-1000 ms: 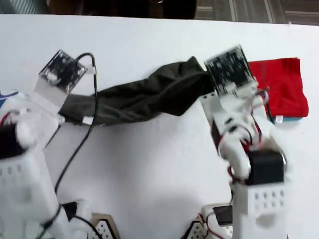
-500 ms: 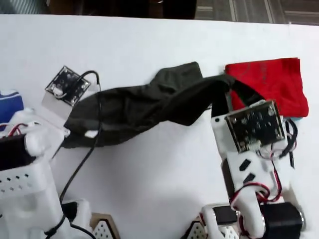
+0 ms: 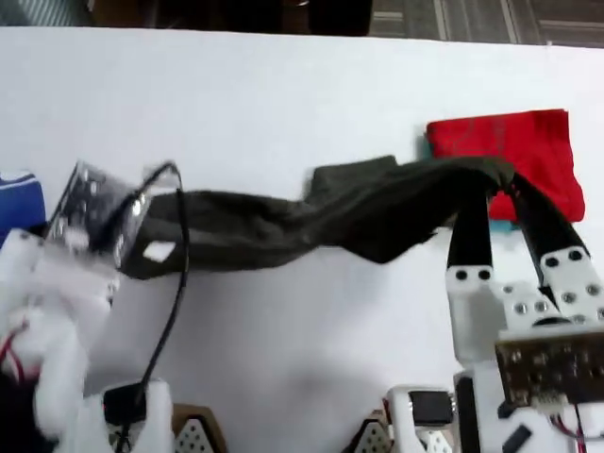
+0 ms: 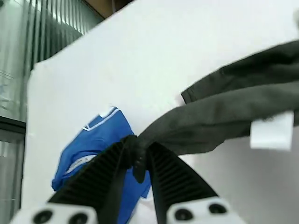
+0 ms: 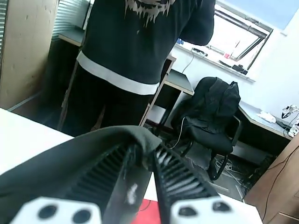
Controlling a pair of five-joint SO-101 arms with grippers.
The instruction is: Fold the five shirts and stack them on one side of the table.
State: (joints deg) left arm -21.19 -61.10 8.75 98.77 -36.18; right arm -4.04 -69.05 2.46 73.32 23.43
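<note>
Retreating together, left gripper (image 4: 137, 151) and right gripper (image 3: 500, 189) are clamping the dark shirt (image 3: 359, 212) taut (right end over the red shirt (image 3: 528, 142)), risking it slipping free or sweeping that stack.

We show a white surface (image 3: 283, 349) across most of the high view. Beyond its far edge we mark a strip of grey tiled floor (image 3: 462, 17) and, at the far left corner, a ribbed panel (image 3: 38, 11). In the left wrist view we find the same vertical ribbing next to the surface's edge.

From the right wrist view we label:
- a bright window (image 5: 236, 32) set in a pale wall (image 5: 275, 65), which admits daylight
- a long desk (image 5: 180, 80) beneath the window
- a black office chair (image 5: 210, 135) draped with a dark jacket (image 5: 212, 100)
- loose cables (image 5: 224, 164) on the floor
- a wooden panel (image 5: 23, 51)
- a wooden cabinet (image 5: 275, 191)
</note>
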